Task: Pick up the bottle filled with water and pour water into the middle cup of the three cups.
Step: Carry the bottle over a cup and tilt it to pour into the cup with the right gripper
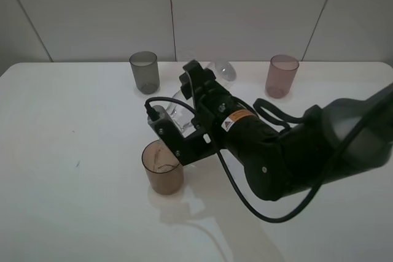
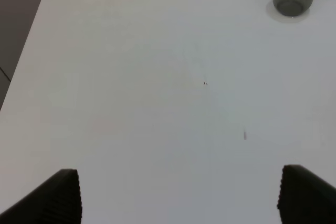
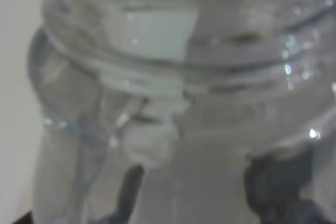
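1. Clear plastic: the bottle is clenched in the right hand at frame centre of the high view. It is tilted, neck down, toward the amber middle cup just below it.
2. The right wrist view is filled by the bottle's threaded neck.
3. The left hand is released, fingers spread wide over the white surface.
4. The grey cup and the pinkish cup are stood upright at the top, well apart.

The bottle in my right jaws is clear glossy plastic, its threaded neck catching bright glints. Just beside it the amber cup is smooth translucent plastic, like the grey cup and mauve cup beyond it. The table is smooth white, faintly sheeny. My left pads are matt black, ribbed.
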You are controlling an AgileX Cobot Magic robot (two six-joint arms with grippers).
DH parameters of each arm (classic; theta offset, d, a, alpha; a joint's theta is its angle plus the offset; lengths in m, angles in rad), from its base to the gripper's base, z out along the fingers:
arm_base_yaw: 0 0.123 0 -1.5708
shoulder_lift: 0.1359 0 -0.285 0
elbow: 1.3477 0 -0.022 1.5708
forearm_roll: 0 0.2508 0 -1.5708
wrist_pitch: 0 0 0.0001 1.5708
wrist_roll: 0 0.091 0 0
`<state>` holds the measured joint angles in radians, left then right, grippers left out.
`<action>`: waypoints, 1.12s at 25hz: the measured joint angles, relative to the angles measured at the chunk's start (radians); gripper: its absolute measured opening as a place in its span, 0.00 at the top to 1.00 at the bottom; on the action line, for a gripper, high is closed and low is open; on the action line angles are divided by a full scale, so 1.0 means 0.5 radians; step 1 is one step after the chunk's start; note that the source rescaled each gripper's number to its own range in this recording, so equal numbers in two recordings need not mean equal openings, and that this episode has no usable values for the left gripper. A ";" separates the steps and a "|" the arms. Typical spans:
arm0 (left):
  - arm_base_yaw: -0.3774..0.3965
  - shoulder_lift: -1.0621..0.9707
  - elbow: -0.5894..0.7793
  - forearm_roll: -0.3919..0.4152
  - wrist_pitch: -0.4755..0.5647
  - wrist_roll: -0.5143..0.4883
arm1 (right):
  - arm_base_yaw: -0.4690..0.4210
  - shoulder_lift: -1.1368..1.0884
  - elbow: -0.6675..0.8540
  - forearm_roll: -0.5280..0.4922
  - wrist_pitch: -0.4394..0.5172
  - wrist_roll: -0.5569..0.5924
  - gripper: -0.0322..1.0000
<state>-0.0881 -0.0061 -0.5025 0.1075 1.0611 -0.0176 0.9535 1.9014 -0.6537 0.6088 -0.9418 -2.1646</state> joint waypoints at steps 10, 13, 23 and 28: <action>0.000 0.000 0.000 0.000 0.000 0.000 | 0.073 0.000 0.023 0.004 -0.081 -0.024 0.97; 0.000 0.000 0.000 0.000 0.000 0.000 | 0.073 0.000 0.023 0.004 -0.096 -0.085 0.97; 0.000 0.000 0.000 0.000 0.000 0.000 | 0.073 0.000 0.025 0.004 -0.218 -0.218 0.97; 0.000 0.000 0.000 0.000 0.000 0.000 | 0.073 0.000 0.025 0.004 -0.235 -0.299 0.97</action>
<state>-0.0881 -0.0061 -0.5025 0.1075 1.0611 -0.0176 0.9901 1.9014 -0.6412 0.6108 -1.0591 -2.3140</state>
